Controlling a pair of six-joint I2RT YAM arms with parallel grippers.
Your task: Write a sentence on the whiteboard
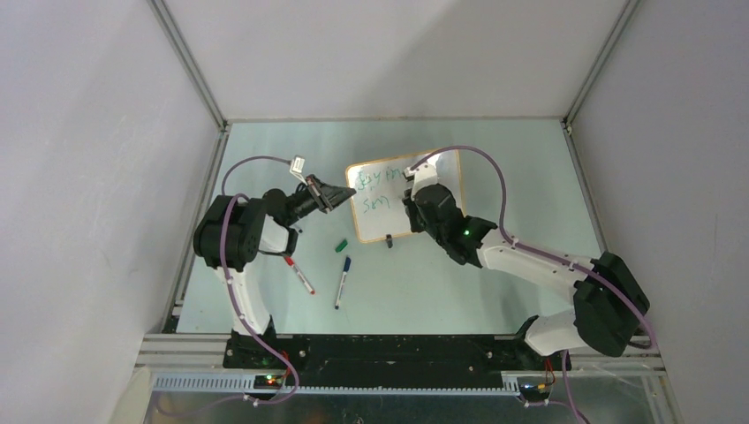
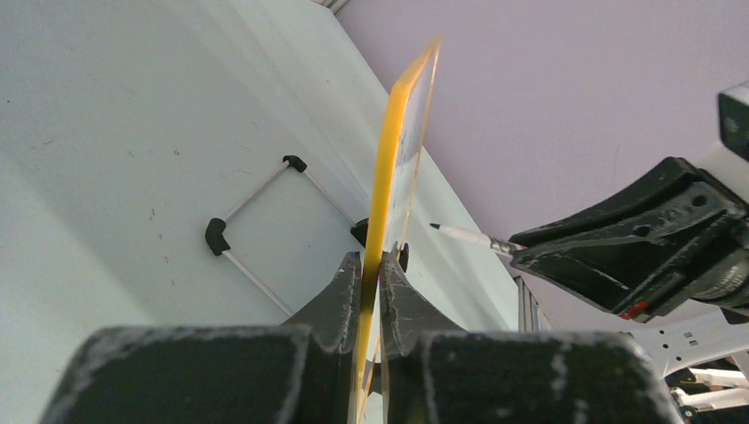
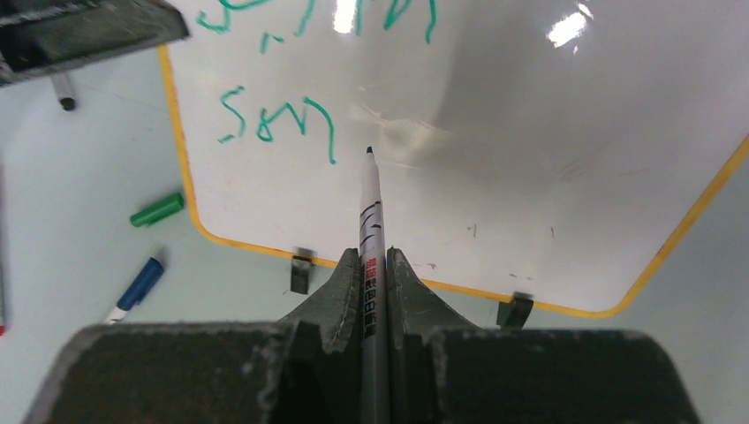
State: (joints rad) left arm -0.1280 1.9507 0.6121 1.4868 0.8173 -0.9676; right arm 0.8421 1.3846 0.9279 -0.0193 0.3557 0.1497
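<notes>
The whiteboard (image 1: 382, 223), white with an orange-tan frame, stands tilted on the table, seen edge-on (image 2: 396, 141) in the left wrist view. My left gripper (image 1: 346, 196) (image 2: 371, 265) is shut on its left edge. Green writing of the sentence (image 1: 375, 184) (image 3: 278, 119) runs in two lines, the lower one reading roughly "Sm". My right gripper (image 1: 412, 196) (image 3: 374, 258) is shut on a grey marker (image 3: 371, 208). The marker's dark tip sits just right of the lower line, close to the board's face. Whether the tip touches the board I cannot tell.
A green cap (image 1: 340, 246) (image 3: 157, 210), a blue marker (image 1: 342, 281) (image 3: 137, 287) and a red marker (image 1: 299, 276) lie in front of the board. Two black clip feet (image 3: 301, 272) hold its lower edge. A thin white wire frame (image 2: 256, 221) lies behind it. Enclosure walls ring the table.
</notes>
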